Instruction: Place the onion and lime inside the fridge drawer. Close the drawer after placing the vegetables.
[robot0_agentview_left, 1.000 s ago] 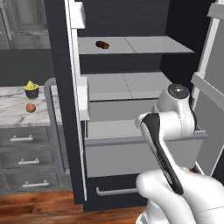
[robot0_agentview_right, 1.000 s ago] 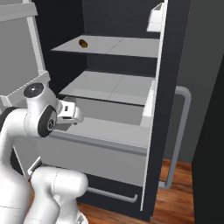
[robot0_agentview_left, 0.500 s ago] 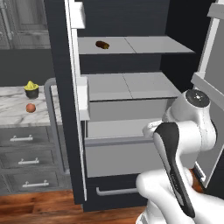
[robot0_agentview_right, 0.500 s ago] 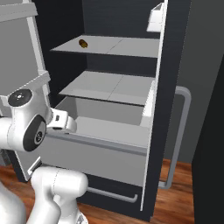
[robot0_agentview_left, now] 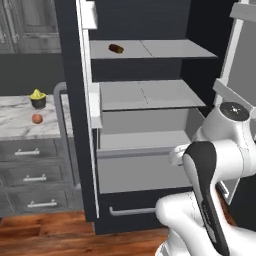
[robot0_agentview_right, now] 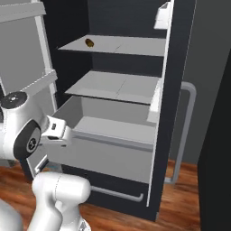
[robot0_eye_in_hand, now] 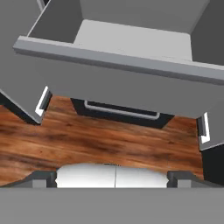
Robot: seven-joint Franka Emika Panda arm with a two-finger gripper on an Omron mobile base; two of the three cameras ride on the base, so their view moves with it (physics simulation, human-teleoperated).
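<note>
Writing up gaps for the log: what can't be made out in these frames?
- Claw: right base view gives only the hand's side; fingers not resolved, open or shut unclear.
- Fridge drawer: left base view, arm covers its right end.
- Lime: left base view, in a dark cup, too small for detail.
- Onion: left base view, too small for detail.
- Brown item: top shelf, too small to identify.

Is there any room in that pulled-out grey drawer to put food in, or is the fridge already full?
The fridge drawer is open and its whole floor is bare between its walls. The middle shelf above it is bare too. The top shelf holds just a small brown item near its left side. Nothing is crowded.
</note>
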